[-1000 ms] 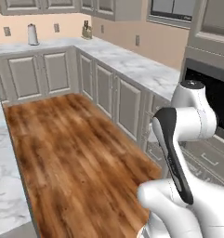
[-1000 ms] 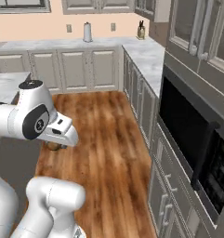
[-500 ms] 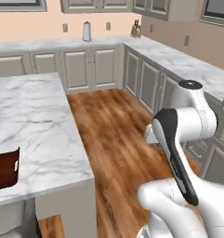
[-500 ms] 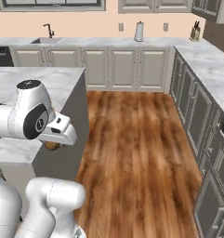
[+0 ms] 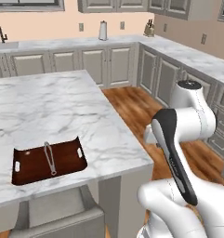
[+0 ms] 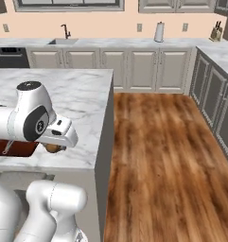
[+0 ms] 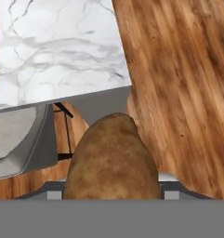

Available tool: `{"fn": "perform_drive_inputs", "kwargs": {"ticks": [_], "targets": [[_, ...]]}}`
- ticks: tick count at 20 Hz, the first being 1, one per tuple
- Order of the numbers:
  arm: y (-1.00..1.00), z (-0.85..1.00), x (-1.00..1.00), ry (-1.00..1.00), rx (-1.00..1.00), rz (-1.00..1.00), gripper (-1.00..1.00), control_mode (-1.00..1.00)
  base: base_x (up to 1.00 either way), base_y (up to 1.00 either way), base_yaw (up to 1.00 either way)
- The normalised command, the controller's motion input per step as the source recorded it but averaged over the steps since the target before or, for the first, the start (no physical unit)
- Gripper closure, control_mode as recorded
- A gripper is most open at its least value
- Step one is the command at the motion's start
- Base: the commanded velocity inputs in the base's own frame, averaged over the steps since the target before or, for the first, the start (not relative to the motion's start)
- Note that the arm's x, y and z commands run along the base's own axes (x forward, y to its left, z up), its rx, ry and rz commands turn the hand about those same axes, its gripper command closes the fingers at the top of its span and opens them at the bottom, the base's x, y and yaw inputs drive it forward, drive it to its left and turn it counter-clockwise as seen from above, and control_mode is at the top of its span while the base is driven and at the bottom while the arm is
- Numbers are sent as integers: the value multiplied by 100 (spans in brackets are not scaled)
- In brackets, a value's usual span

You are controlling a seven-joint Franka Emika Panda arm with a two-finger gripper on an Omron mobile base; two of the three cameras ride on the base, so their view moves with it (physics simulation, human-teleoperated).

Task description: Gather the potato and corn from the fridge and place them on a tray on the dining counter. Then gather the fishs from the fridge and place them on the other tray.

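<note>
The tan-brown, rough-skinned oval potato (image 7: 112,158) sits clenched in the gripper (image 6: 54,147), filling the lower middle of the hand view, and in the right base view it peeks out as a small brown lump under the white wrist. The arm hangs off the near corner of the white-and-grey marbled dining table (image 5: 62,116), with the potato out past the table's edge, over the warm wooden plank floor (image 6: 167,156) and the grey padded stool (image 7: 20,139).

Here's the risk as I read it: the load is not yet over the table. If the grip lets go now, the potato drops to the floor or bounces off the stool, and a rounded lump like that will likely roll away. It also bulges well past the jaws, so a sharp swing could work it loose. Coming in low is another hazard; the potato or the wrist could clip the table's edge or its grey side panel on the way over.

Now the container: the dark brown flat rectangular tray (image 5: 48,160) lies near the table's front edge, with a thin arched metal utensil (image 5: 50,158) lying along the middle. Nothing else is in it. That utensil matters, because a potato set down on it may tip and roll out over the low rim.
</note>
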Motion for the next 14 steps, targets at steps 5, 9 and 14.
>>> {"fn": "perform_drive_inputs", "kwargs": {"ticks": [5,9,14], "targets": [[0,0,0,0,0,0,100,100,-3,100,-1],[0,0,0,0,0,0,100,100,-56,72,0],[0,0,0,0,0,0,100,100,-98,12,0]]}}
